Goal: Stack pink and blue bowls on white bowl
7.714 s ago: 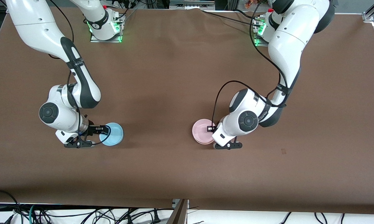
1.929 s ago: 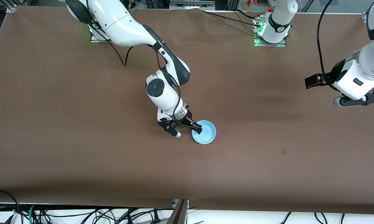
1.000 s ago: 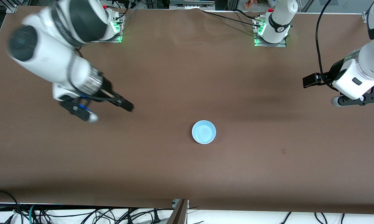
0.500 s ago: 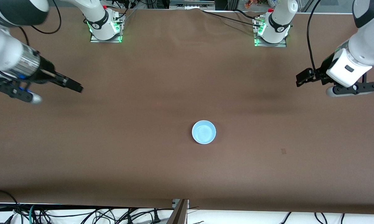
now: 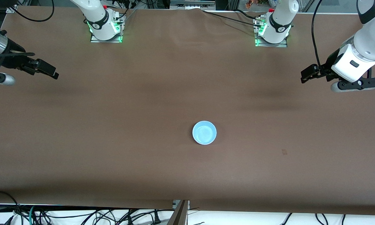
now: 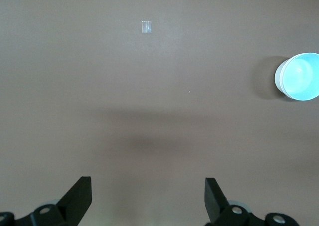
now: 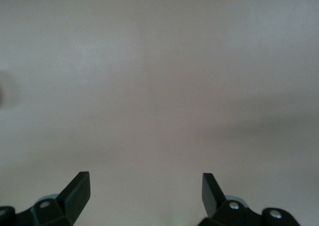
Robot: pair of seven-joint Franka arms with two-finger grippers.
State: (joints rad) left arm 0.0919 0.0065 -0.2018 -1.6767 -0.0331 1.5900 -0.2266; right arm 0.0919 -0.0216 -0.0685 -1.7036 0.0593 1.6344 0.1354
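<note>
A light blue bowl (image 5: pixel 204 132) is seen upright on the brown table (image 5: pixel 143 140), near its middle, with only a white rim edge visible beneath it in the left wrist view. The left gripper (image 5: pixel 308 75) is held over the table well apart from the bowl, toward the left arm's end, fingers spread wide and empty. The right gripper (image 5: pixel 46 70) is held likewise toward the right arm's end, fingers wide and empty.

Blue bowl (image 5: pixel 204 132) looks like smooth plastic w/ a slight sheen inside. Table (image 5: pixel 143 103) has a matt brown cover, paper- or cloth-like, faint creases. Near the bowl, a small glossy tape-like patch (image 6: pixel 146 27) on the cover.
</note>
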